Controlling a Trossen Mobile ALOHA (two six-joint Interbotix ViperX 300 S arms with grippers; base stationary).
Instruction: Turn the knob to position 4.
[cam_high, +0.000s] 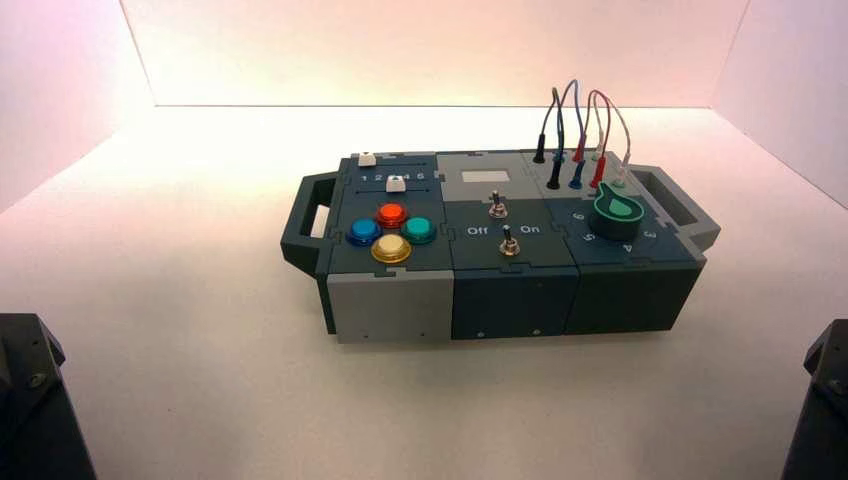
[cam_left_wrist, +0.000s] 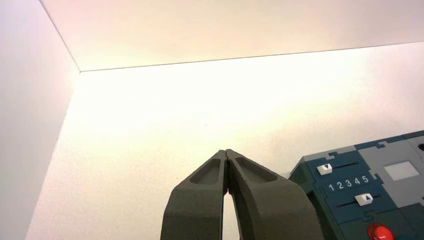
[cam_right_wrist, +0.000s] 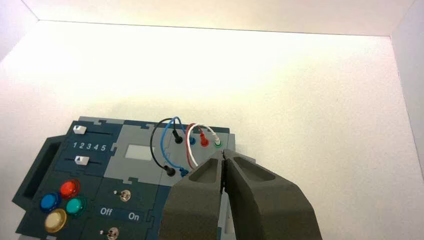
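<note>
The teal-green knob (cam_high: 618, 212) stands on the right end section of the box (cam_high: 390, 305), just in front of the plugged wires. White dial numerals (cam_high: 610, 240) curve round its near side; I cannot tell which one its pointer marks, but position 4 is in front of the knob. Both arms are parked at the near corners, far from the box: the left arm (cam_high: 30, 400) and the right arm (cam_high: 825, 395). My left gripper (cam_left_wrist: 226, 151) is shut on nothing, off the box's left end. My right gripper (cam_right_wrist: 223, 152) is shut too, and in the right wrist view its fingers hide the knob.
Four coloured push buttons (cam_high: 391, 231) sit on the box's left section, two white sliders (cam_right_wrist: 80, 145) behind them. Two metal toggles (cam_high: 503, 225) stand in the middle by "Off" and "On". Looped wires (cam_high: 585, 135) rise behind the knob. Handles (cam_high: 312, 215) stick out at both ends. White walls enclose the table.
</note>
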